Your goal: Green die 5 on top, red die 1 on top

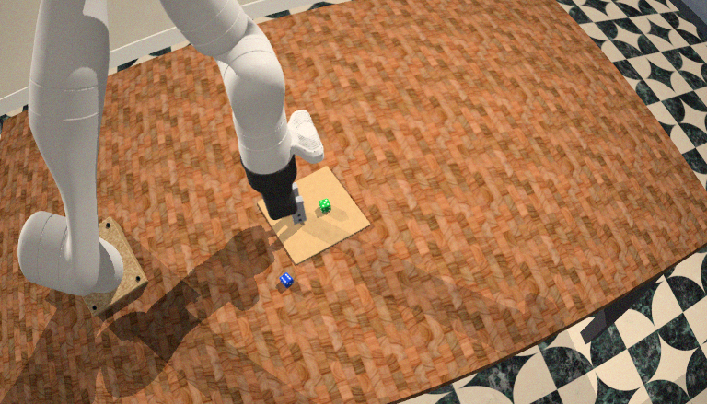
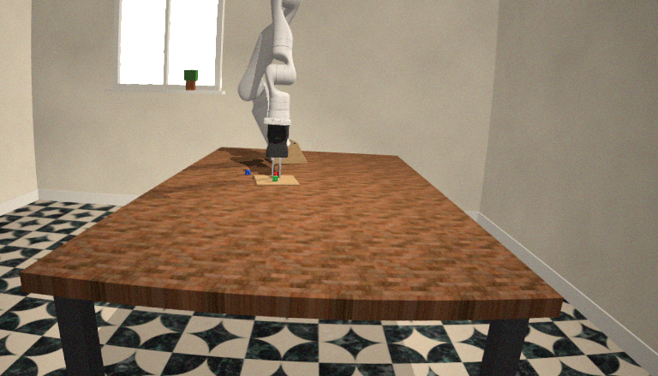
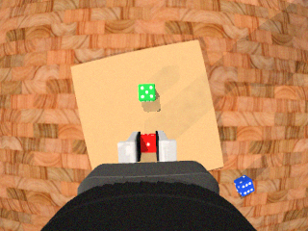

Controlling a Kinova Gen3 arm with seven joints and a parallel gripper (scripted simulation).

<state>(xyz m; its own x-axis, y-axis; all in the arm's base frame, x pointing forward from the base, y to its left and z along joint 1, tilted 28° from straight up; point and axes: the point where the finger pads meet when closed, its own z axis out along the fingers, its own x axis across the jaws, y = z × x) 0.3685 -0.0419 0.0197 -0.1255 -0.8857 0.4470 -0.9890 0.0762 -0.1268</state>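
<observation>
Red die: between the fingers, over the near part of the mat, its single pip facing the wrist camera; whether its underside touches the mat I cannot tell (image 2: 275, 173) (image 3: 148, 142).
Gripper: pinching the red die from two opposite sides, pointing down, which leaves the one-pip face free to end up on top (image 1: 299, 216) (image 2: 276, 175) (image 3: 148, 144).
Green die: on the mat, just ahead of the red die and apart from it, five pips up as the task wants; it probably needs no more handling (image 1: 324, 205) (image 2: 275, 178) (image 3: 146, 92).
Mat: flat on the table, with bare margin around the green die, so both dice should fit fully and side by side (image 1: 330, 180) (image 2: 290, 182) (image 3: 106, 96).
Blue die: on the table beside the mat, well apart from the fingers, where it is best left so its top face cannot change (image 1: 285, 280) (image 2: 247, 171) (image 3: 243, 186).
Table: bears the mat and blue die (image 1: 469, 170) (image 2: 315, 235) (image 3: 269, 96).
Next move: likely setting the red die down level, then spreading the fingers and lifting straight away; a tilted release could roll it.
</observation>
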